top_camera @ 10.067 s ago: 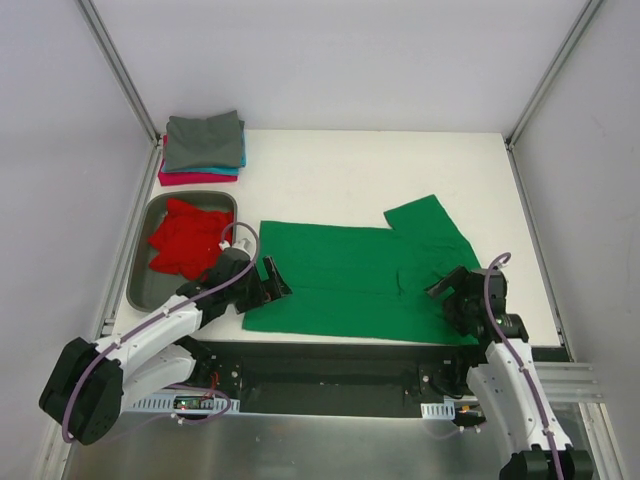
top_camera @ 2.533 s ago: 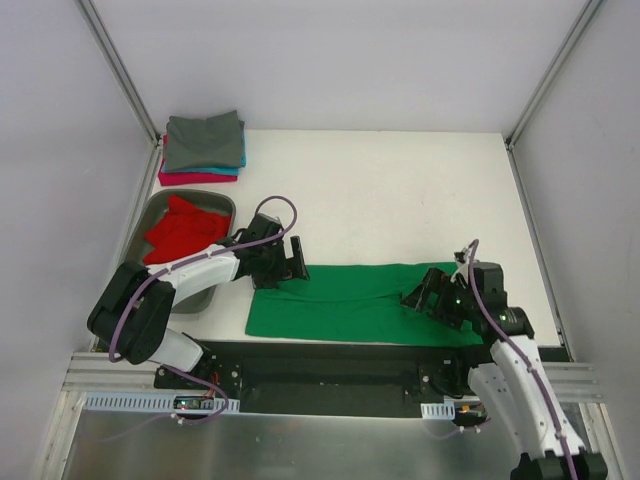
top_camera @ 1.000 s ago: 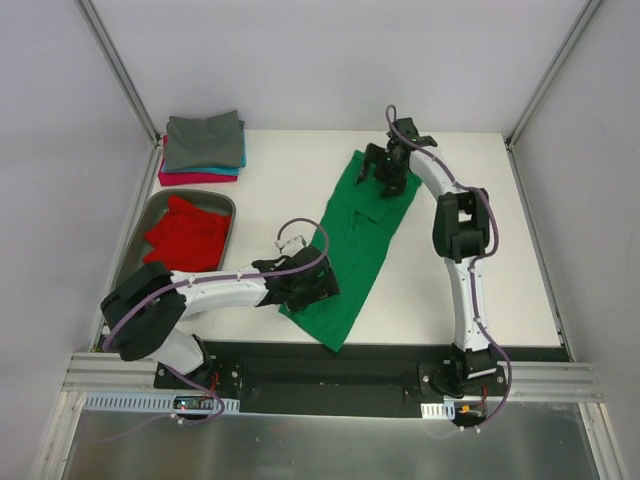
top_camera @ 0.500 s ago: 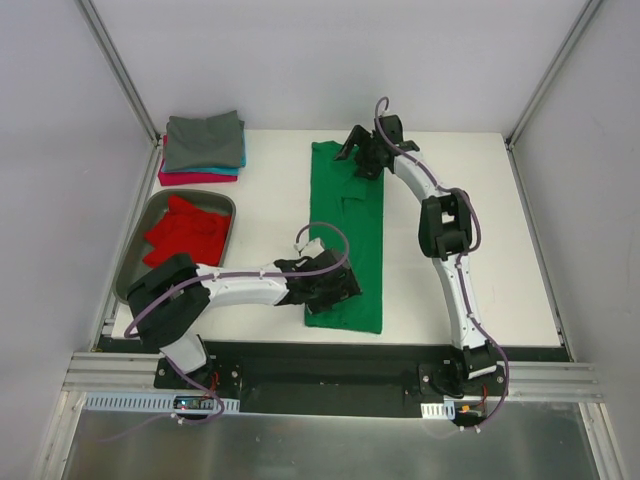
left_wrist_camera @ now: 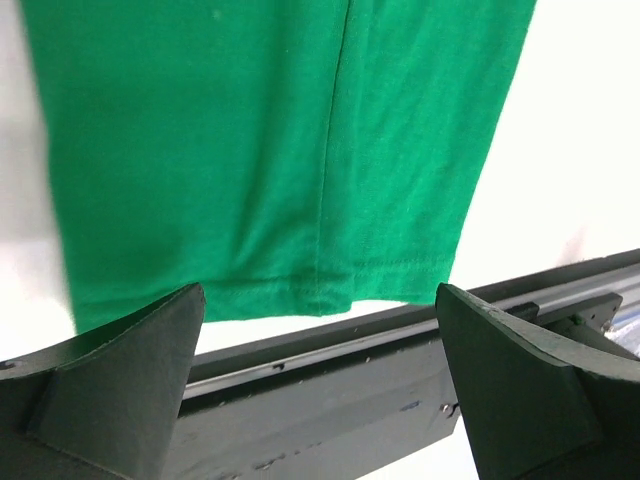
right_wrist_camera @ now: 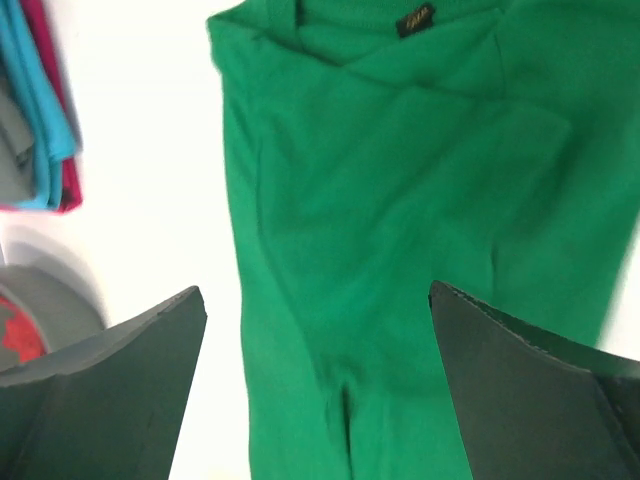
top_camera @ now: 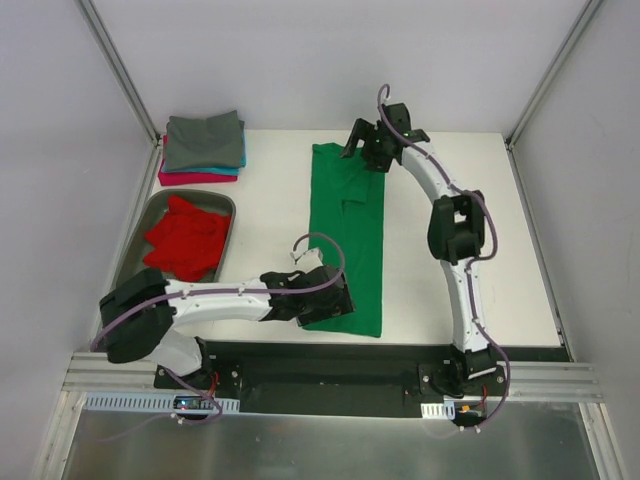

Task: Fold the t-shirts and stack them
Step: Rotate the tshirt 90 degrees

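Observation:
A bright green t-shirt (top_camera: 350, 240), folded into a long narrow strip, runs from the table's near edge to the far side. Its hem (left_wrist_camera: 300, 290) shows in the left wrist view and its collar label (right_wrist_camera: 415, 20) in the right wrist view. My left gripper (top_camera: 325, 300) (left_wrist_camera: 320, 400) hovers open over the hem end, nothing between its fingers. My right gripper (top_camera: 368, 148) (right_wrist_camera: 320, 400) stands open above the collar end, holding nothing. A red t-shirt (top_camera: 188, 238) lies crumpled in the grey tray (top_camera: 140, 265). Folded grey, teal and pink t-shirts (top_camera: 205, 140) are stacked at the far left.
The black rail (left_wrist_camera: 330, 370) of the table's near edge lies just below the hem. The folded stack (right_wrist_camera: 40, 110) and the tray (right_wrist_camera: 50, 280) sit left of the shirt. White table (top_camera: 501, 214) shows right of the green strip, bounded by the frame posts.
The green shirt has swung from a slanting lie to straight, lengthwise across the table. The right gripper shifted a little right at the collar; the left gripper drew back towards the hem's left corner.

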Controlling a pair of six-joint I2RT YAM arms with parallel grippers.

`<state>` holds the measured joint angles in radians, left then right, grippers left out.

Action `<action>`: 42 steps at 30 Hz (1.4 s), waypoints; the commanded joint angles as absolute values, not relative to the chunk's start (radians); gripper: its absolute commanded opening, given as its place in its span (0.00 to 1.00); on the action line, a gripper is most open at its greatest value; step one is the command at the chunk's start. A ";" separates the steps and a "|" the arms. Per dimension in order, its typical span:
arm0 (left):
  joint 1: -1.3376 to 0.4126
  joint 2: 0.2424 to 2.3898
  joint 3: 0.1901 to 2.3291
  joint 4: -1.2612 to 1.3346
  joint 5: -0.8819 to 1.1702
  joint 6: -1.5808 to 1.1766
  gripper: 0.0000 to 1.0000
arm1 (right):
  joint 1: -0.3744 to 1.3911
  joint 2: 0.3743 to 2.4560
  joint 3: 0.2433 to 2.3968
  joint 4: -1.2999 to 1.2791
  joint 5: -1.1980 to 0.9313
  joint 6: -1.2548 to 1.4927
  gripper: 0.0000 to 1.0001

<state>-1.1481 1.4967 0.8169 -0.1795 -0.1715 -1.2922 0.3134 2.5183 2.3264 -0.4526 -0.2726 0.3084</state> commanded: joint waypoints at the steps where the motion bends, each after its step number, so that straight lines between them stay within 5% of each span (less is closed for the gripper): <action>1: -1.167 1.326 0.746 -0.247 -0.277 -1.229 0.99 | 0.327 2.089 2.170 -0.586 -0.189 0.190 0.96; 10: -1.164 1.008 0.585 -0.333 -0.356 -1.126 0.99 | 0.330 1.334 1.187 -0.405 -0.155 0.219 0.96; 14: -1.158 0.992 0.580 -0.334 -0.342 -1.085 0.99 | 0.319 1.057 0.736 0.060 -0.320 0.351 0.96; 18: -1.125 1.051 0.589 -0.333 -0.312 -1.060 0.99 | 0.310 0.921 0.396 0.256 -0.296 0.665 0.96; 29: -1.022 1.221 0.551 -0.172 -0.147 -1.029 0.93 | 0.362 0.801 0.180 0.212 -0.421 0.703 0.96; 36: -1.009 1.345 0.574 -0.138 -0.083 -1.009 0.69 | 0.385 0.658 0.135 0.026 -0.345 0.704 0.97; 42: -1.011 1.388 0.583 -0.140 -0.002 -1.019 0.30 | 0.391 0.609 0.126 -0.094 -0.325 0.704 0.98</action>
